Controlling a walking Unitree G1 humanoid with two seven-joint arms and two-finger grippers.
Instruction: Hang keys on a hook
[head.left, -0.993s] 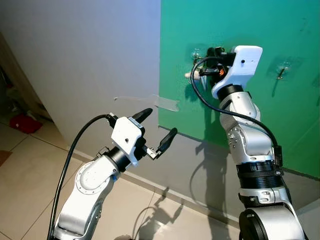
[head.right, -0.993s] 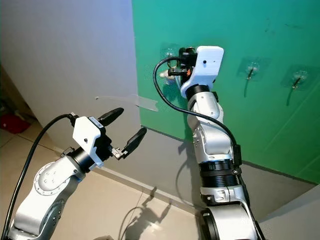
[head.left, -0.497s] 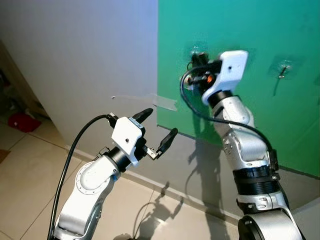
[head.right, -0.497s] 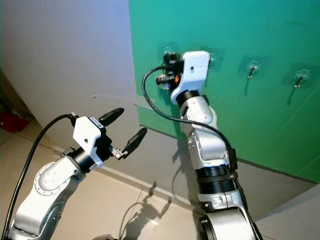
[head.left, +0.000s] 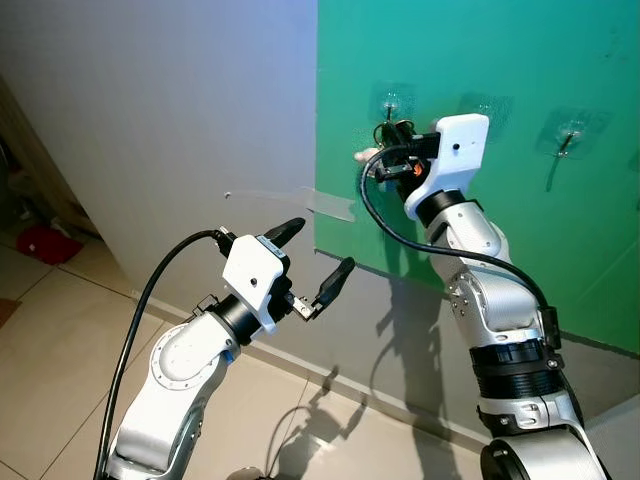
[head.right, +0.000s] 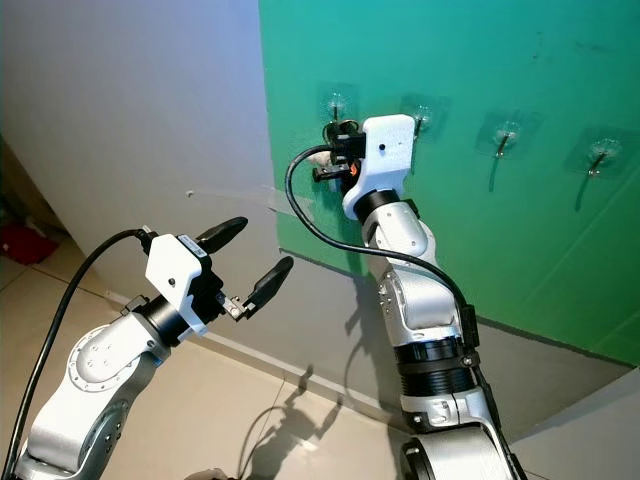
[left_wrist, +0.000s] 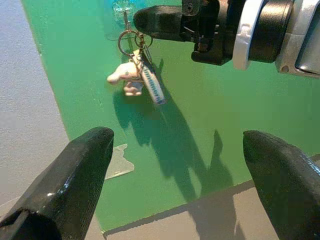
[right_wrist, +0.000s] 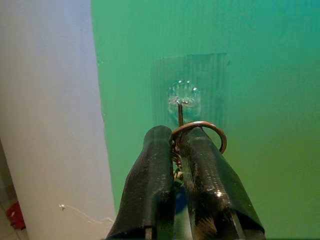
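My right gripper (head.left: 388, 140) is raised against the green board (head.left: 560, 230), just under the leftmost clear hook (head.left: 392, 100). It is shut on the keys' metal ring (right_wrist: 201, 131), which sits right at the hook's stem (right_wrist: 180, 112); I cannot tell whether the ring is over the hook. A white plush charm (left_wrist: 125, 77) and a blue-white tag (left_wrist: 151, 86) dangle under the ring. My left gripper (head.left: 323, 245) is held open lower down, in front of the grey wall, and has nothing in it.
Several more clear hooks (head.right: 503, 135) run along the green board to the right. A strip of clear tape (head.left: 332, 206) crosses the board's left edge onto the grey wall (head.left: 180, 120). A red object (head.left: 40, 245) lies on the tiled floor at far left.
My right wrist has swung left and dropped a little with the keys, uncovering the second hook from the left. The left arm has not moved.
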